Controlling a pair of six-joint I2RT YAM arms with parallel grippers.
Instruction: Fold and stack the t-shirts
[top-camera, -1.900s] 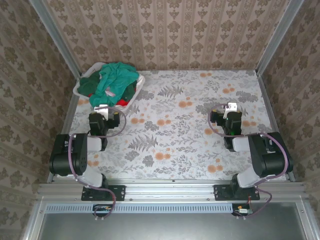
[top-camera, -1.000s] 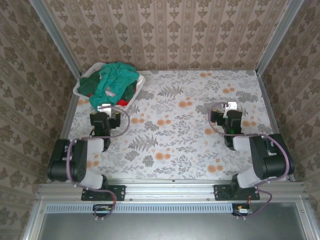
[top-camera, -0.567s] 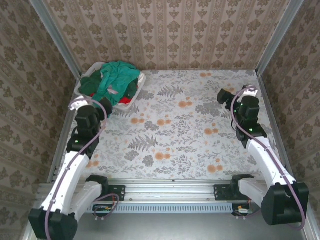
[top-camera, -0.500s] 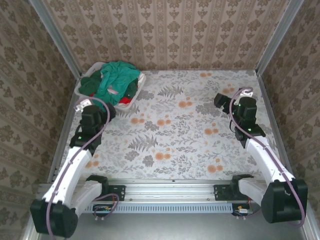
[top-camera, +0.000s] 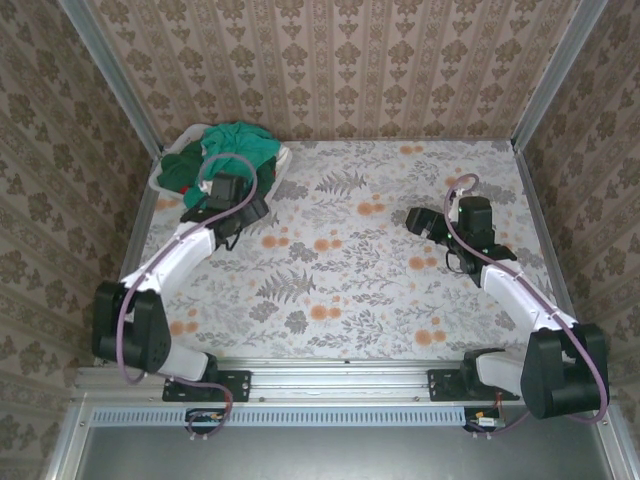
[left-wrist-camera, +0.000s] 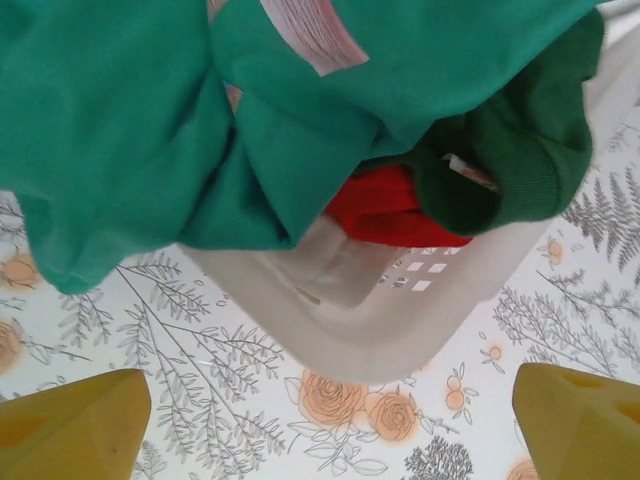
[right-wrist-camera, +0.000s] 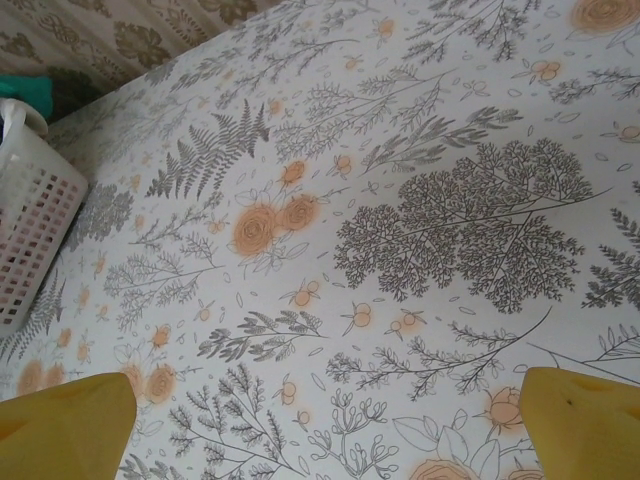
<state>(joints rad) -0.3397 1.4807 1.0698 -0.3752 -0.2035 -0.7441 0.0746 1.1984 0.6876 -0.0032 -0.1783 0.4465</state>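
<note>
Left gripper (left-wrist-camera: 330, 430) has swung to the slatted plastic basket (left-wrist-camera: 380, 320), fingers (left-wrist-camera: 70, 425) spread before crumpled t-shirts (left-wrist-camera: 120, 120). Right gripper (right-wrist-camera: 330, 420) gapes over floral cloth (right-wrist-camera: 450, 230).

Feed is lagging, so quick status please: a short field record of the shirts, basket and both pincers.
teal shirt: top of pile, hanging over basket rim
dark green shirt: in basket, beside teal
red shirt: in basket, under the others
basket: far left corner of table
left pincer: open, facing basket, empty
right pincer: open, over bare table
</note>
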